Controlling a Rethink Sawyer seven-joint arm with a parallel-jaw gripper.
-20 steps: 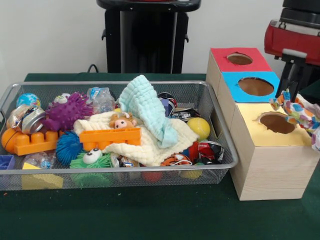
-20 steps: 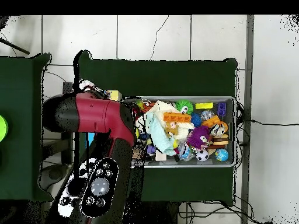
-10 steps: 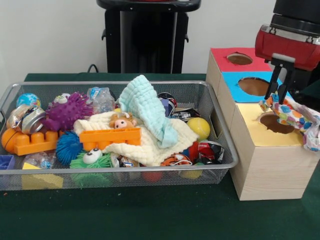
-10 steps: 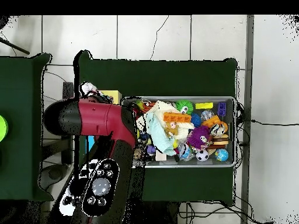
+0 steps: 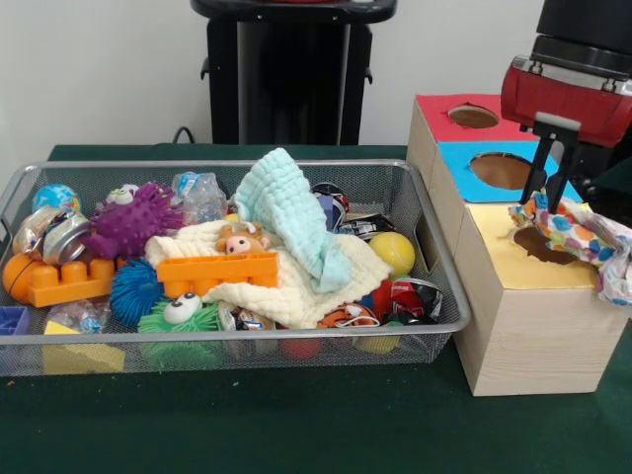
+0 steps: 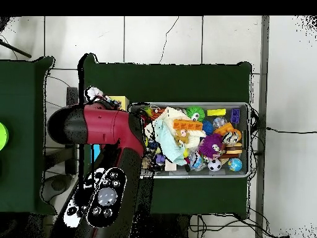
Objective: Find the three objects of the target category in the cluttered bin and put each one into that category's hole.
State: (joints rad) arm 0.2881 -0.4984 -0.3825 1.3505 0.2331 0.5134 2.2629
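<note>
The wire mesh bin (image 5: pixel 197 164) stands on the green table and is full of toys; it also shows in the overhead view (image 6: pixel 247 139). My gripper (image 5: pixel 549 202) hangs over the yellow-topped box (image 5: pixel 504 259). It is shut on the top of a white crinkly wrapper (image 5: pixel 583 235) with coloured blotches. The wrapper drapes over the yellow box's round hole (image 5: pixel 538 245) and hangs off the box's right side. In the overhead view the wrapper (image 6: pixel 94 94) peeks out beside the arm, which hides the gripper. Other shiny crumpled wrappers (image 5: pixel 415 296) lie at the bin's right end.
Three joined boxes stand right of the bin: red top (image 5: pixel 439 109), blue top (image 5: pixel 459 158) and yellow top, each with a round hole. The bin holds pale cloths (image 5: pixel 296 222), an orange block (image 5: pixel 217 272), a purple spiky ball (image 5: pixel 133 219) and a yellow ball (image 5: pixel 393 252).
The gripper has carried the wrapper left, from the right side of the box's top to over the yellow hole. The wrapper has sunk and now rests on the box.
</note>
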